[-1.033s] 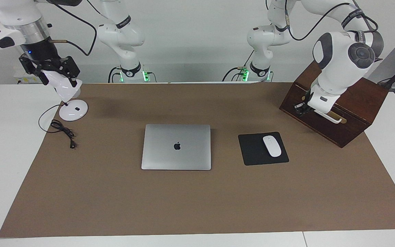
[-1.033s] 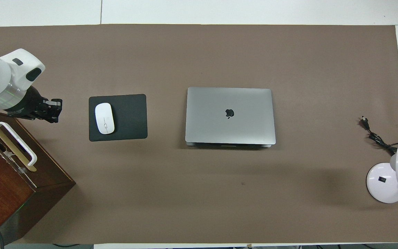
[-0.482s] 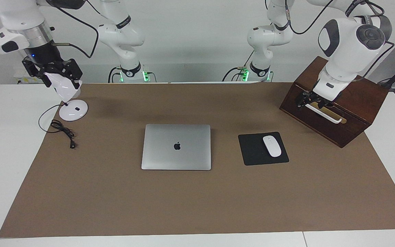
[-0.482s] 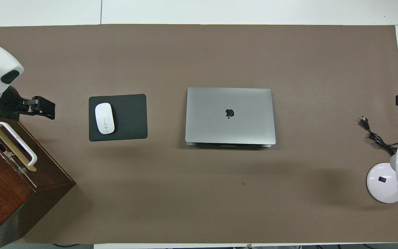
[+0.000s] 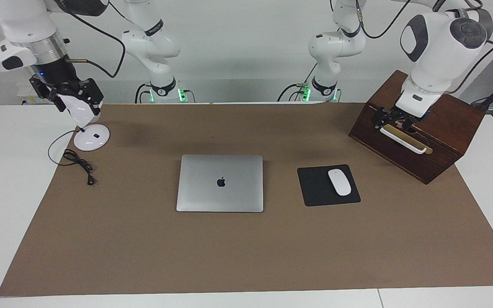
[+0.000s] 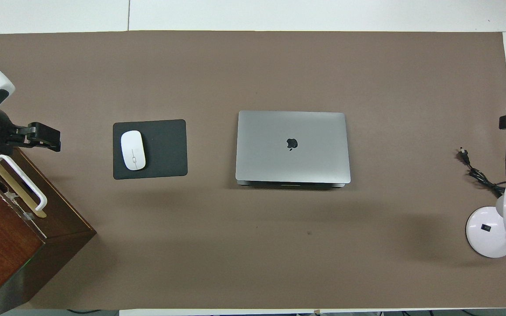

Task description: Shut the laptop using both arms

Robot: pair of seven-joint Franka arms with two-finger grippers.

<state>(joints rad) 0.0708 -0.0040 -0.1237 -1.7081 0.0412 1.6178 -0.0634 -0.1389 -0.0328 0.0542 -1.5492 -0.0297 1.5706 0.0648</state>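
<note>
laptop (image 5: 220, 183): flat matte metal slab (lid down) | left gripper (image 5: 391, 121): apart | right gripper (image 5: 67, 95): apart

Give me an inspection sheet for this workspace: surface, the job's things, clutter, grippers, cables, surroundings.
Surface: brown mat covering a white table.
Job's things: laptop lies mid-mat with its lid down, logo up.
Clutter: white mouse on a black mouse pad beside the laptop, toward the left arm's end; wooden box with a white handle at that end; white desk lamp at the right arm's end.
Grippers: left gripper open over the box's handle, holding nothing; right gripper open over the lamp, holding nothing.
Cables: lamp's black cord coiled on the mat, plug loose.
Surroundings: white wall; two more white robot arms behind the table.
</note>
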